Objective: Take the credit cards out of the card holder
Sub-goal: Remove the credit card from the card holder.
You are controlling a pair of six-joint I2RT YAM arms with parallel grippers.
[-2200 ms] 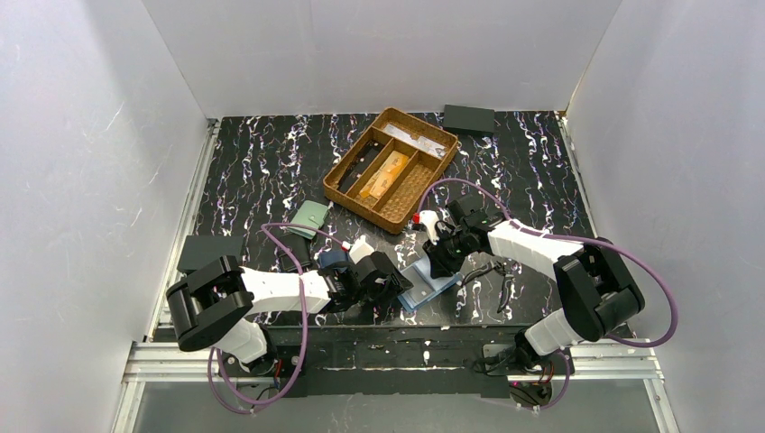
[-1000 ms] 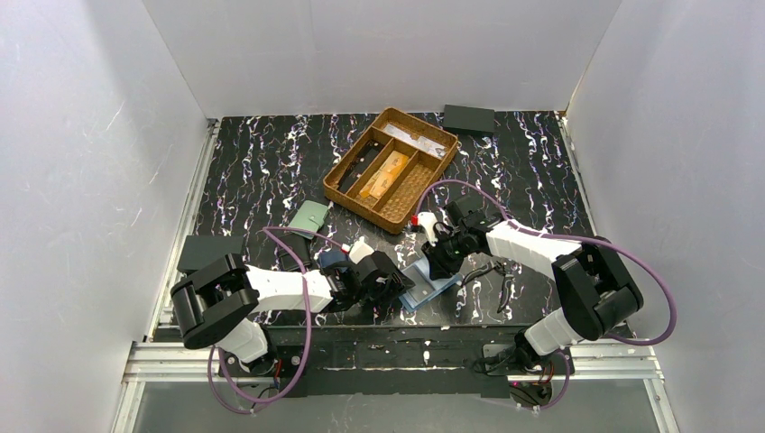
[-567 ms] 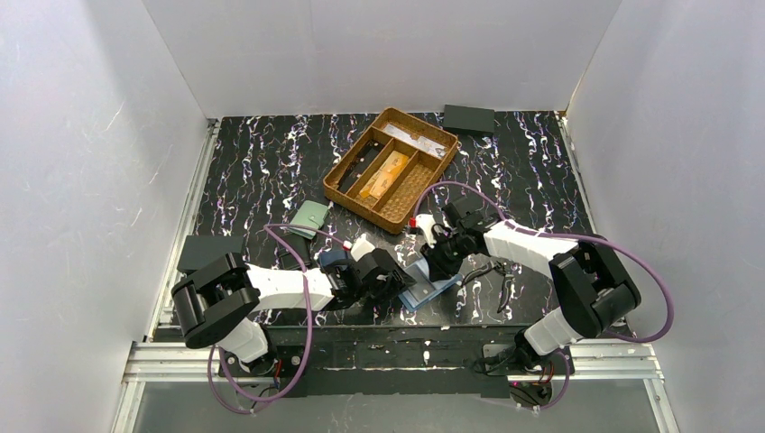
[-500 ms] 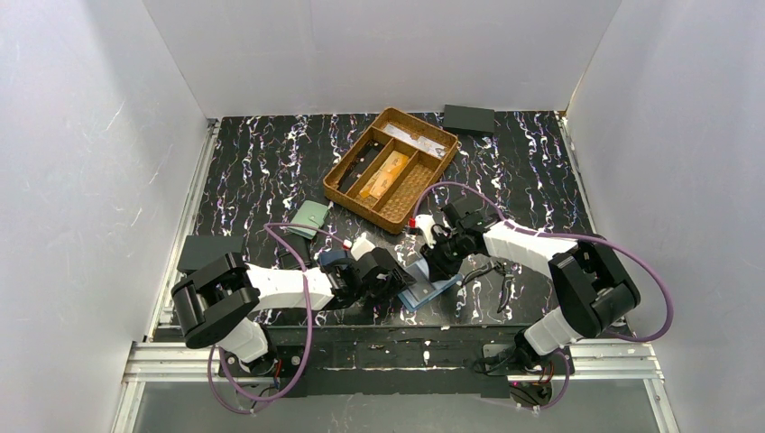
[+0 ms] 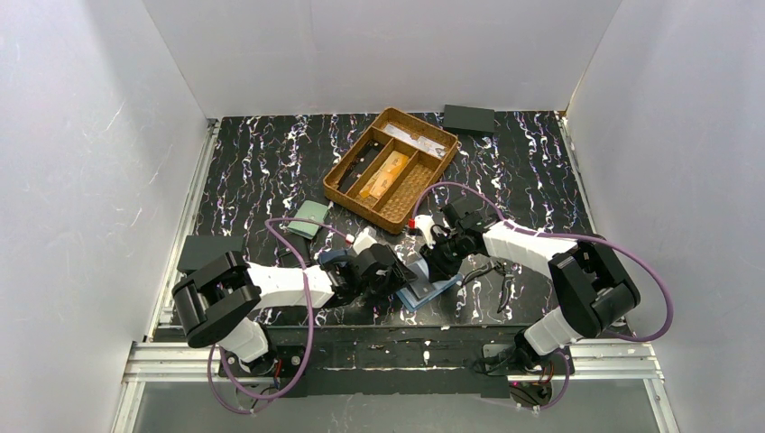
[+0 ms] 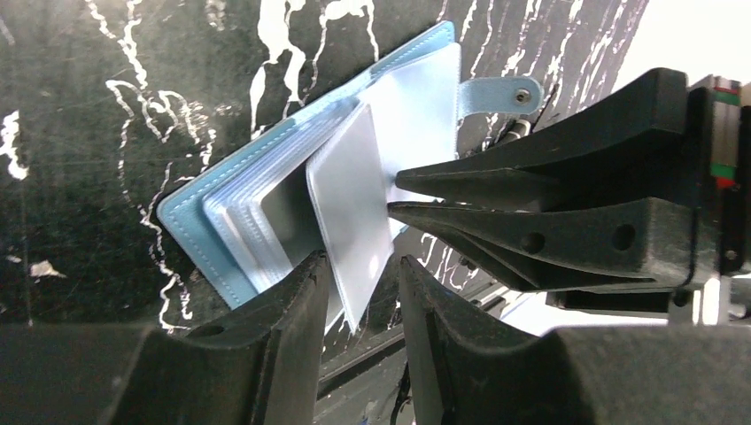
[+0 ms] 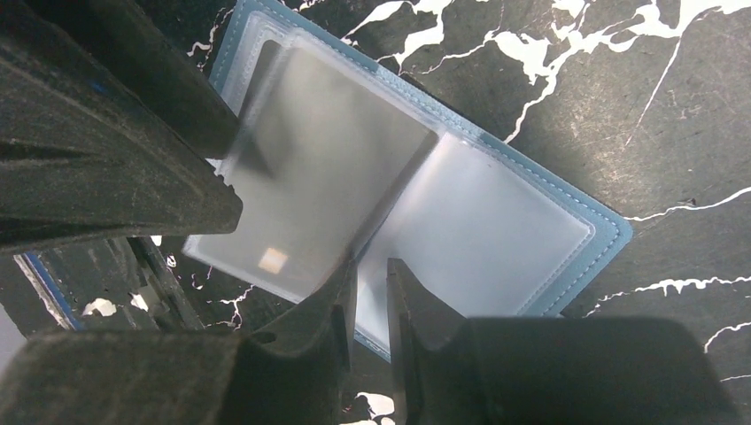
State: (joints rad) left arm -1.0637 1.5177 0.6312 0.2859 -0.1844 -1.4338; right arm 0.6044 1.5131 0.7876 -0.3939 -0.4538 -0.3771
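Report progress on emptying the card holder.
Done: the card holder lies open. In hand: the left claw straddles one clear sleeve; the right claw sits at the spine. Left: a card showing its chip is in a sleeve, not yet pulled.

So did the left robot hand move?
Yes. The left gripper edged slightly up the view, toward the basket.

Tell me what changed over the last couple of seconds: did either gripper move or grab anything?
The left gripper edged slightly up the view, toward the basket. From above, no grasp or release shows. The right gripper stayed over the holder, which lies open in the same spot. The basket and green wallet did not move.
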